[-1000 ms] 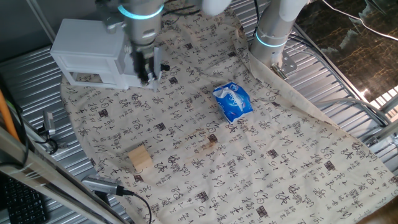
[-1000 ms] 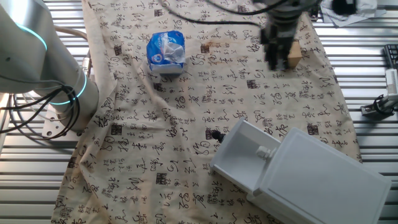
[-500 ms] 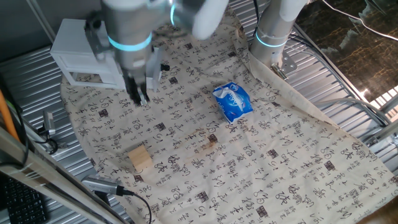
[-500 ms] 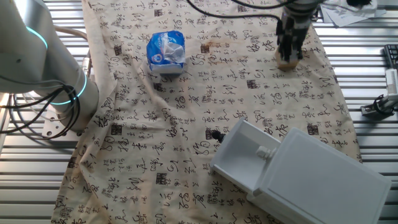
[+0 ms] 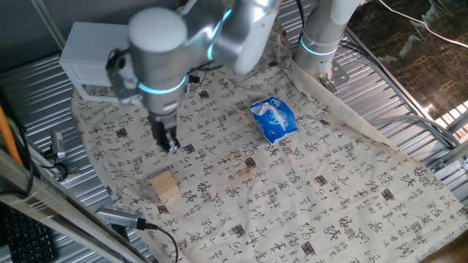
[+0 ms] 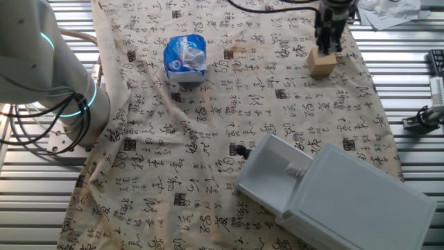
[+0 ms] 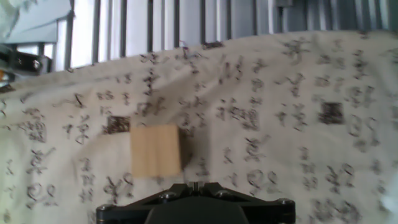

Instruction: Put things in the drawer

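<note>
Small light-tan wooden block (image 5: 165, 186) on patterned cloth (image 5: 307, 197), ahead of and below my gripper (image 5: 169, 143), slightly left of centre in hand view. Block near-cubic, no long axis. Gripper holds nothing; cannot tell finger gap. White plastic drawer (image 6: 272, 182) seen pulled out only in other fixed view.

Cabinet (image 5: 88, 55) partly behind arm, pincer (image 6: 328, 42) fingertips unseen (hand view), motion-blurred

Printed cloth (image 5: 307, 197) over ribbed metal table (image 5: 409, 88)
</note>
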